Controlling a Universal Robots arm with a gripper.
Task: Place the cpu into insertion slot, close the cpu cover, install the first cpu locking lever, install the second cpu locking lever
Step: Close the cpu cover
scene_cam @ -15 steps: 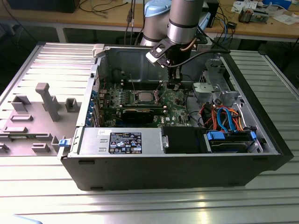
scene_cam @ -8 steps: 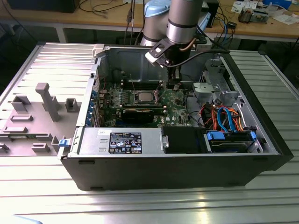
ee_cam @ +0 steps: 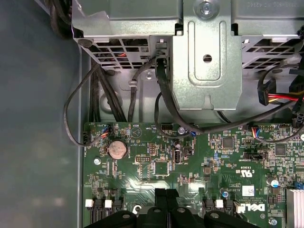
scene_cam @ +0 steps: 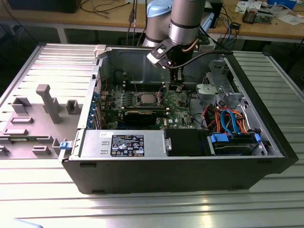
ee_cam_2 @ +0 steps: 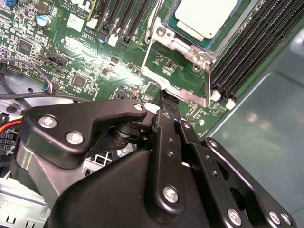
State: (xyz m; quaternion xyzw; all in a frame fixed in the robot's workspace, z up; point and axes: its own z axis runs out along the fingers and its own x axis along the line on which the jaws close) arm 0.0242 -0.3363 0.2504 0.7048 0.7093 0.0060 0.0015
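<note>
The cpu [ee_cam_2: 206,16], a flat square chip with a dull silver top, lies in the insertion slot [ee_cam_2: 167,24] on the green motherboard [ee_cam_2: 71,57]; it is also in the exterior view [scene_cam: 146,99]. The silver cpu cover [ee_cam_2: 183,47] is open, raised up beside the chip. A thin wire locking lever [ee_cam_2: 208,78] runs along one side of the cover. My gripper [ee_cam_2: 170,102] is shut with nothing visible between its black fingers [ee_cam_2: 164,128], and its tip is at the cover's projecting edge. In the exterior view the gripper [scene_cam: 177,87] hangs just right of the socket. In the first wrist view its fingertips [ee_cam: 160,194] sit together over the board.
Black memory slots [ee_cam_2: 247,52] flank the socket. A metal drive cage [ee_cam: 204,61] with black cables [ee_cam: 109,95] stands beside the board. A coin battery [ee_cam: 117,149] sits on it. The case wall [scene_cam: 166,178], power supply [scene_cam: 126,145] and a grey moulded panel [scene_cam: 42,109] surround the work area.
</note>
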